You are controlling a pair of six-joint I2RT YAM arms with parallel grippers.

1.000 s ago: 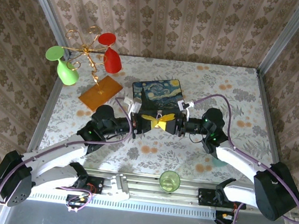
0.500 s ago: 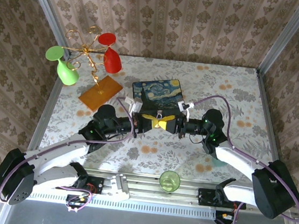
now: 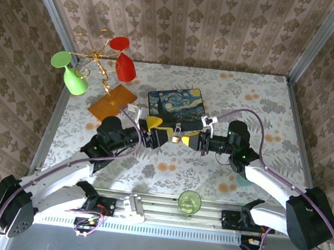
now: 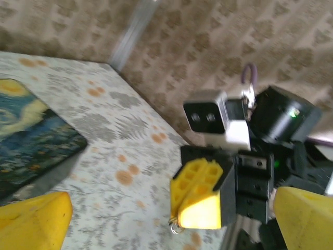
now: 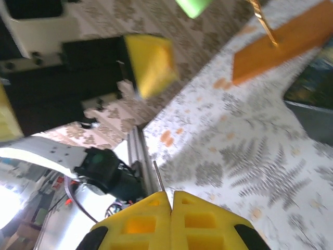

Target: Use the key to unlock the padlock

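Note:
My right gripper (image 3: 184, 139) (image 5: 171, 200) is shut on the key (image 5: 157, 177), a thin dark-silvery stem sticking out past its yellow fingertips. In the left wrist view the right gripper (image 4: 200, 195) hangs above the table, and a small silver ring (image 4: 177, 227) dangles under its tips. My left gripper (image 3: 158, 128) (image 4: 171, 221) stands wide open facing it, a little apart, with nothing between its fingers (image 4: 34, 221). At the right fingertips in the top view there is a tiny brassy speck (image 3: 177, 139). I cannot tell whether this is the padlock.
The painted starry-night box (image 3: 177, 102) (image 4: 31, 133) lies just behind both grippers. An orange board (image 3: 112, 102) (image 5: 281, 44) and a wire stand with a red glass (image 3: 124, 63) and a green glass (image 3: 70, 72) occupy the far left. A green cup (image 3: 189, 201) stands at the near edge.
The left gripper has let go, opened and drawn back to the left, away from the right gripper. The right gripper has closed and shifted slightly down.

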